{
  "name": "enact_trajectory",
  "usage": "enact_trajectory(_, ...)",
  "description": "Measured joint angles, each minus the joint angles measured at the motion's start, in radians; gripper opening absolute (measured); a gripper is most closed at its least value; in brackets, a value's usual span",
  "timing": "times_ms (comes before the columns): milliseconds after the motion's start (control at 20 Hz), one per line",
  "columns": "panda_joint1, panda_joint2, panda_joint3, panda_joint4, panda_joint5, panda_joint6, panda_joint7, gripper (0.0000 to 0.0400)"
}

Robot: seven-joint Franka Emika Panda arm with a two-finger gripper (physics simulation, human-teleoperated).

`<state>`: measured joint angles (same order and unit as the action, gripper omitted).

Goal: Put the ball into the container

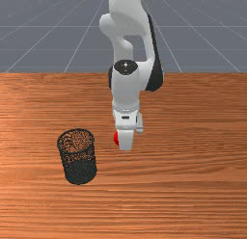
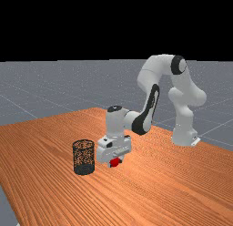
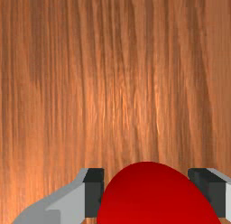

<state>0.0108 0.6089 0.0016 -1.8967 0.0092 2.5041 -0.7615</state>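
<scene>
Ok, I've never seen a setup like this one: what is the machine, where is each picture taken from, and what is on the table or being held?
It is a simulated white and grey robot arm with a two-finger gripper. The front view faces the arm across the table. The far view looks on from farther off and takes in the whole arm. The wrist view comes from a camera on the hand, looking down past the fingers.

On the wood stands a dark mesh container, upright with its open end up, on the front view's left of the gripper. The red ball is held between the two fingers, one pressed to either side, and is not in the container.
</scene>
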Motion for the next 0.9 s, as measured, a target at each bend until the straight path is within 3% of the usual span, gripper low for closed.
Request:
enact_trajectory(250, -0.002, -0.130, 0.002, 0.053, -0.003, -0.232, -0.012, 0.0275)
enact_trajectory(300, 0.000, -0.159, 0.000, 0.036, -0.001, -0.218, 0.001, 0.0275)
enact_trajectory(350, -0.001, -0.165, 0.002, 0.063, -0.002, -0.274, -0.010, 0.0275)
enact_trajectory(600, 0.010, -0.172, -0.009, 0.084, -0.025, -0.296, 0.019, 0.0275)
enact_trajectory(700, 0.002, -0.197, -0.001, 0.055, -0.007, -0.259, 0.003, 0.0275)
enact_trajectory(800, 0.001, -0.199, -0.002, 0.070, -0.006, -0.286, -0.002, 0.0275)
enact_trajectory(900, 0.002, -0.192, -0.021, 0.086, -0.043, -0.310, 0.002, 0.0275)
